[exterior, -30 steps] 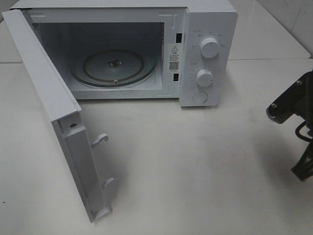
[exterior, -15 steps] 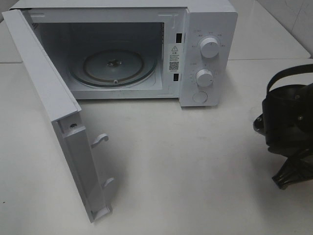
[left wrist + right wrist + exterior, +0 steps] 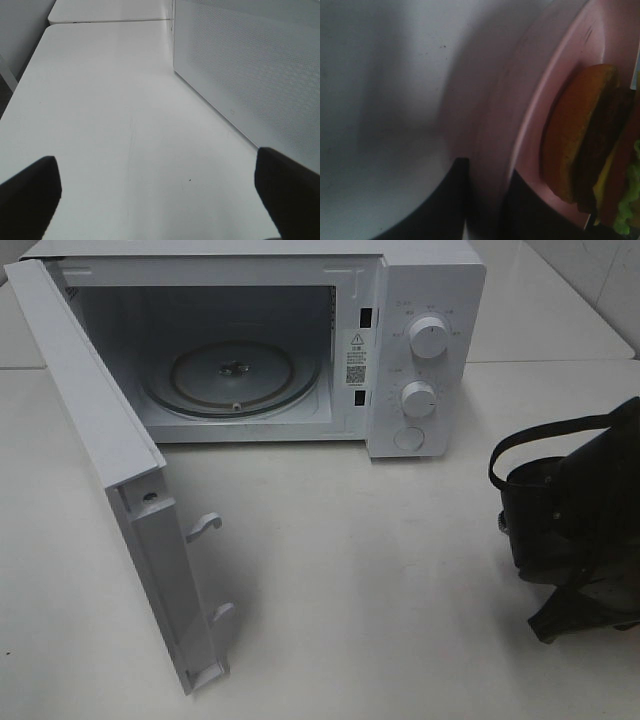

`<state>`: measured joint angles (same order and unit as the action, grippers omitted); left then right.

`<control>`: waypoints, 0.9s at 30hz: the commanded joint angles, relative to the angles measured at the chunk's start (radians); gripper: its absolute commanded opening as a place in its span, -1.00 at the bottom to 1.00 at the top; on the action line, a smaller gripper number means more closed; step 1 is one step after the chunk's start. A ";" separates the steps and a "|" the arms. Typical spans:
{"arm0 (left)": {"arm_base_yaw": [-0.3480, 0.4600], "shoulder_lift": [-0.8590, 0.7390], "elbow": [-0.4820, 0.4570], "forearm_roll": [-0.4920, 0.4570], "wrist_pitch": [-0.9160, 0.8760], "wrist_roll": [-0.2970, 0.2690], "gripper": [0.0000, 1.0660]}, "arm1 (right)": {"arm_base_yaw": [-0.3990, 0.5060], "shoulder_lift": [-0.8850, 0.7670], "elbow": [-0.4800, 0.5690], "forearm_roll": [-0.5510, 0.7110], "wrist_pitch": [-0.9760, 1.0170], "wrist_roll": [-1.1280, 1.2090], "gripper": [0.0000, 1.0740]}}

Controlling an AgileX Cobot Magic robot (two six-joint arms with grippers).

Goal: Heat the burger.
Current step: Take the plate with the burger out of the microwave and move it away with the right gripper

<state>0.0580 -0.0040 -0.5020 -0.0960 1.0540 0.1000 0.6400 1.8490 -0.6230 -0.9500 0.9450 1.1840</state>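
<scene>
Nearest, in right wrist view: right gripper (image 3: 485, 200), dark fingers (image 3: 445, 200) pinched narrow on the rim of a smooth pink plate (image 3: 520, 125), plate edge between them. On the plate, burger (image 3: 590, 150): glossy brown bun, dark patty, yellow cheese, red tomato, frilly green lettuce. In the high view only the black right arm (image 3: 575, 530) seen at the right edge, cable looped over it; plate and burger hidden there. Further into the view than a second ago, when just its tip showed

Left gripper (image 3: 160, 192): matt black fingers (image 3: 30, 192) spread wide, nothing between, over bare table (image 3: 110, 110)

Table white, smooth, faintly scuffed. Beyond, white microwave (image 3: 425, 300), boxy, two round knobs (image 3: 428, 337) and a round button; door (image 3: 95, 440) swung wide, unmoved; round glass turntable (image 3: 232, 375) bare inside. Pale tiled wall behind
</scene>
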 commanded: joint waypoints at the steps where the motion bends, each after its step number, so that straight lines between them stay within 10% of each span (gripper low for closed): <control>1: -0.008 -0.021 0.003 -0.001 -0.015 -0.007 0.88 | -0.021 0.020 0.000 -0.061 0.055 0.025 -0.75; 11: -0.008 -0.021 0.003 -0.001 -0.015 -0.007 0.88 | -0.023 0.088 0.000 -0.087 0.025 0.028 -0.67; 19: -0.008 -0.021 0.003 -0.001 -0.015 -0.007 0.88 | -0.020 0.015 0.000 -0.083 0.025 0.020 -0.01; 27: -0.008 -0.021 0.003 -0.001 -0.015 -0.007 0.88 | -0.020 -0.198 0.000 0.027 -0.048 -0.161 0.13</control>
<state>0.0580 -0.0040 -0.5020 -0.0960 1.0540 0.1000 0.6220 1.7240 -0.6220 -0.9770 0.9270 1.1190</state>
